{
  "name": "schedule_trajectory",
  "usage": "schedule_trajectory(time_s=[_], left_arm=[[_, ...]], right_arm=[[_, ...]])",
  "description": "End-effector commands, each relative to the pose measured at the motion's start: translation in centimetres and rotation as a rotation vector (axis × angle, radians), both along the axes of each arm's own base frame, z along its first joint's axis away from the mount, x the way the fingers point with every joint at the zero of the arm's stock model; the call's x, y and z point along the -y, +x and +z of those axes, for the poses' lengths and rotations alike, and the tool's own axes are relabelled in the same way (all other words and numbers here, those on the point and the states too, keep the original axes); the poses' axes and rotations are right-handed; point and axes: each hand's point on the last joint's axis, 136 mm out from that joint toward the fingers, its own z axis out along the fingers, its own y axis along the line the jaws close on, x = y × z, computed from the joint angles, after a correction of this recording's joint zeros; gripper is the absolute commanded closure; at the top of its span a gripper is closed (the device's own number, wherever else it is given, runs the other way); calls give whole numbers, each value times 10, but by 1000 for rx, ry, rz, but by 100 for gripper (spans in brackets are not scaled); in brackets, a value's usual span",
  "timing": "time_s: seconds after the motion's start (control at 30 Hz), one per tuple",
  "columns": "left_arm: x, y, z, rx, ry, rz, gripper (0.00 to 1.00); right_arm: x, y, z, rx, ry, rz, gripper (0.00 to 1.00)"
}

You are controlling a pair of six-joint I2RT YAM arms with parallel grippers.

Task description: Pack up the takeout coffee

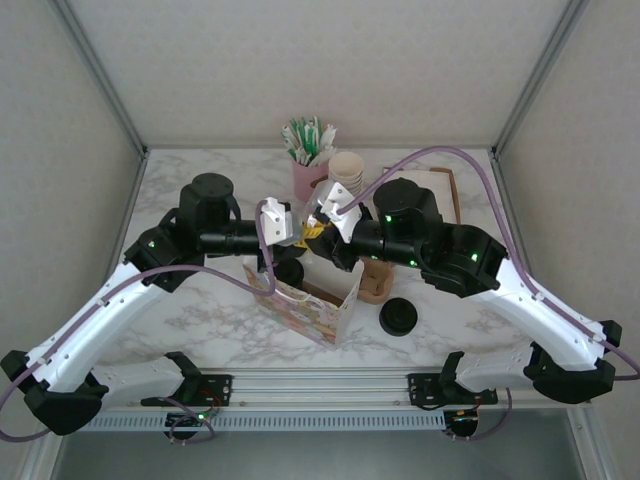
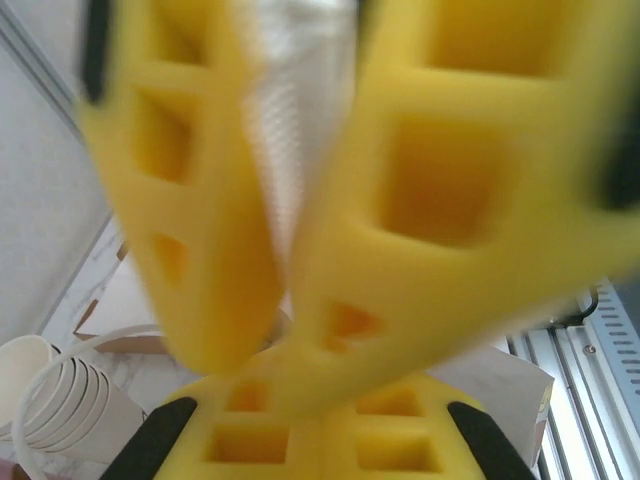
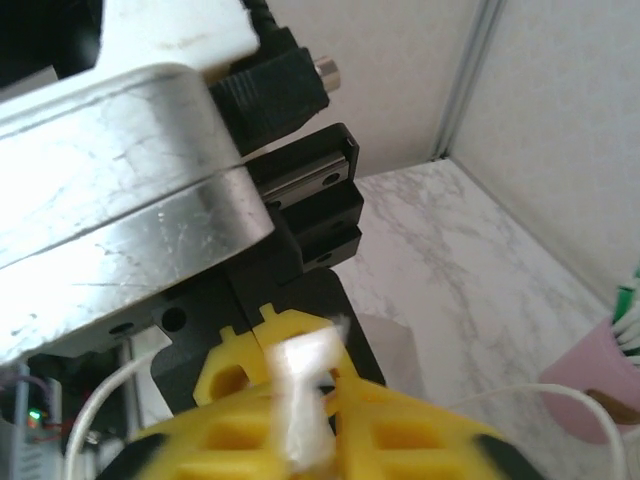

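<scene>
The takeout coffee point(image 1: 398, 318) reads as a black disc on the table, just right of the paper bag point(image 1: 310, 310); its lid hides the cup. Both grippers meet above the bag's open mouth. My left gripper point(image 1: 302, 229) point(image 2: 318, 395) is shut, its yellow fingers pressed together on the end of a crumpled white strip point(image 3: 305, 405) point(image 2: 290, 130). My right gripper point(image 1: 316, 226) point(image 3: 322, 400) is shut on the same strip, tip to tip with the left one. In the left wrist view the right gripper's fingers point(image 2: 420, 200) loom large and blurred.
A stack of lidless cream cups point(image 1: 347, 170) point(image 2: 60, 400) and a pink cup of green and white sticks point(image 1: 312, 170) point(image 3: 600, 390) stand behind the bag. A brown tray point(image 1: 445, 195) lies at the back right. A tan cardboard piece point(image 1: 373, 290) sits by the bag's right side.
</scene>
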Motion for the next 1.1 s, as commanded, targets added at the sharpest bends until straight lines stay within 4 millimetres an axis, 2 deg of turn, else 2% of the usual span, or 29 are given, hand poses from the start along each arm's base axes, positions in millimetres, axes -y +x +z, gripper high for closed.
schedule_trajectory(time_s=[0.0,0.07,0.1,0.23,0.33,0.43,0.53,0.63,0.73,0.8,0.87,0.97,1.07], left_arm=[[-4,-10,18,42,-28,-23,100],[-7,-5,23,45,-46,31,72],[-10,-2,26,50,-54,60,61],[-32,6,51,84,-140,217,2],[-60,16,77,109,-253,394,0],[-96,34,90,97,-365,629,0],[-132,57,80,40,-436,878,0],[-166,78,57,-25,-464,1132,0],[-196,92,28,-100,-454,1351,0],[-205,97,11,-172,-453,1431,0],[-199,102,-7,-248,-430,1430,0],[-192,107,-27,-323,-390,1439,0],[-198,109,-45,-366,-352,1509,0]], right_arm=[[-6,-7,19,22,58,42,100],[-2,-5,22,35,62,22,100],[0,-2,25,47,68,3,100],[17,14,57,127,144,-118,100],[32,20,94,203,257,-191,100],[47,26,132,277,397,-266,100],[58,44,156,323,511,-364,100],[66,82,164,339,552,-492,100],[73,142,152,254,538,-605,100],[73,183,139,217,515,-651,100],[74,226,122,211,488,-696,100],[76,281,94,133,497,-722,100],[77,330,65,66,495,-734,100]])
